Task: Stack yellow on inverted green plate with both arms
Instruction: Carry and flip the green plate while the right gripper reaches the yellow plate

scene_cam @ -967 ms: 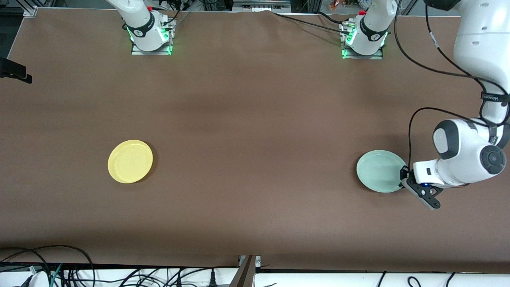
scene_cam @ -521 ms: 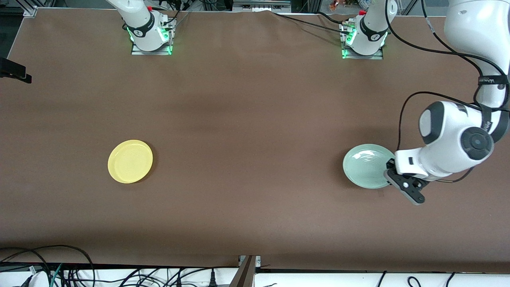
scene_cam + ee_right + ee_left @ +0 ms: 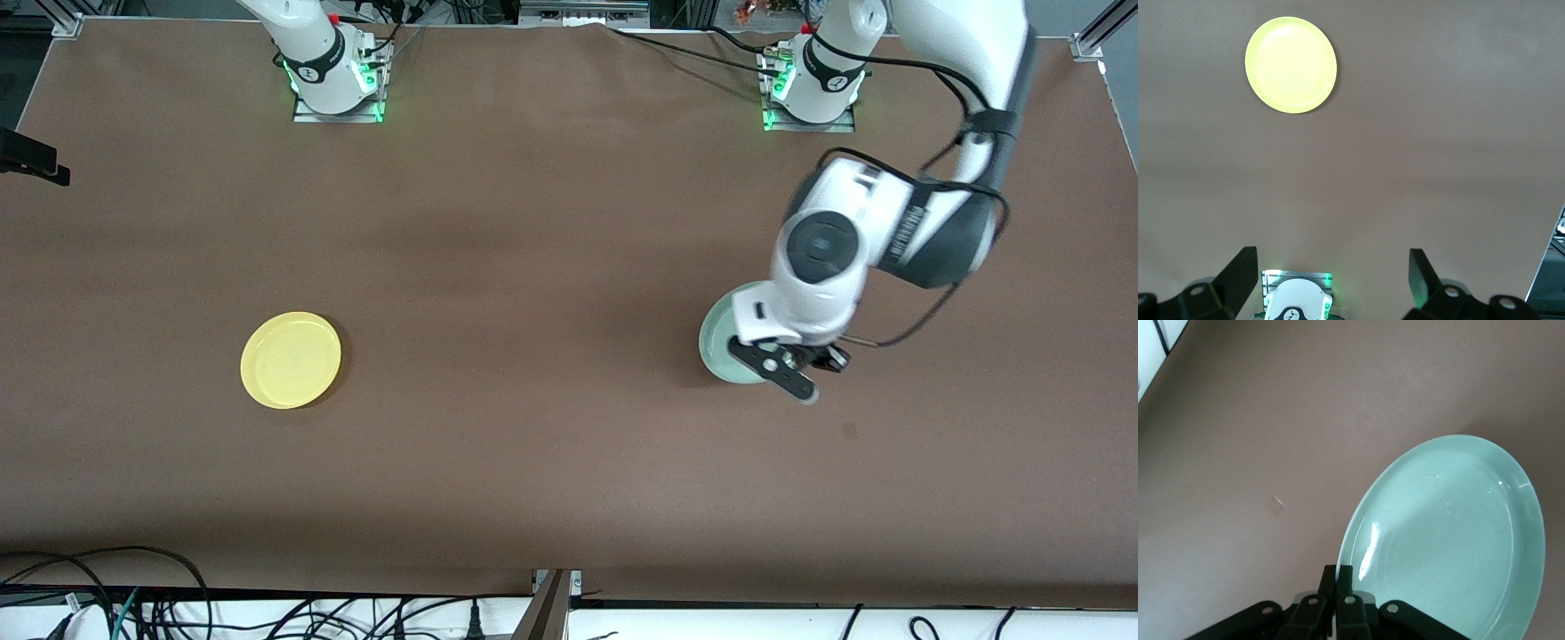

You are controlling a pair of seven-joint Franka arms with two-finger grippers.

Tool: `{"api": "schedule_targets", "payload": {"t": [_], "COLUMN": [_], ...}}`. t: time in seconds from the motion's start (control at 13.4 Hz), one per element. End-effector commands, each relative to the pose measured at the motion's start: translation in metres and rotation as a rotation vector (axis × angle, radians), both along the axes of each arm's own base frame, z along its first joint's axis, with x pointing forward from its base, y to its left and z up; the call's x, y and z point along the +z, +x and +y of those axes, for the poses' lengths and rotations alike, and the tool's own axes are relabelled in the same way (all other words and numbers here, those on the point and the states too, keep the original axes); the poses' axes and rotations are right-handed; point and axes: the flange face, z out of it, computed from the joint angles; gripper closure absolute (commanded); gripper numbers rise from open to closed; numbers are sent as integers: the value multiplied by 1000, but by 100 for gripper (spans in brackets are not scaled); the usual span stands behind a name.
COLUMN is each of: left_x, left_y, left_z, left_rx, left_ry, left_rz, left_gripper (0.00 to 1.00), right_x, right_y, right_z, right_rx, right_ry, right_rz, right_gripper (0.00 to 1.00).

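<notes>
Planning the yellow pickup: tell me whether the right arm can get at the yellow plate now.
Probably yes: the yellow plate lies alone on bare table, and the right claw hangs open high above, nothing between them.

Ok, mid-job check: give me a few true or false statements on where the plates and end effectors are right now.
1. The left end effector is shut on the green plate's rim. True.
2. The green plate lies flat on the table. False: it is held tilted, off the table.
3. The yellow plate sits on the table toward the right arm's end. True.
4. The yellow plate is already stacked on the green one. False: they are far apart.
5. The right end effector is shut on the yellow plate. False: it is open, well above the table, and that arm waits.
</notes>
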Motion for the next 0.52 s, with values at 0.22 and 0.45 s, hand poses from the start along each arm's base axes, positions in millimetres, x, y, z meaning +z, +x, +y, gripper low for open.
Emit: {"api": "schedule_targets", "payload": {"t": [0.22, 0.45], "left_x": [-5, -41], "left_y": [-51, -92], "left_z": [-79, -131], "left_rx": [78, 132], "left_ry": [287, 461], "left_rz": [-155, -283], "left_gripper": [100, 100], "right_x": [3, 4], "right_y": [-1, -1], "right_z": [-1, -1], "right_rx": [-13, -13], "right_ry": [17, 16], "right_rz": [-9, -11], "right_gripper": [0, 0]}}
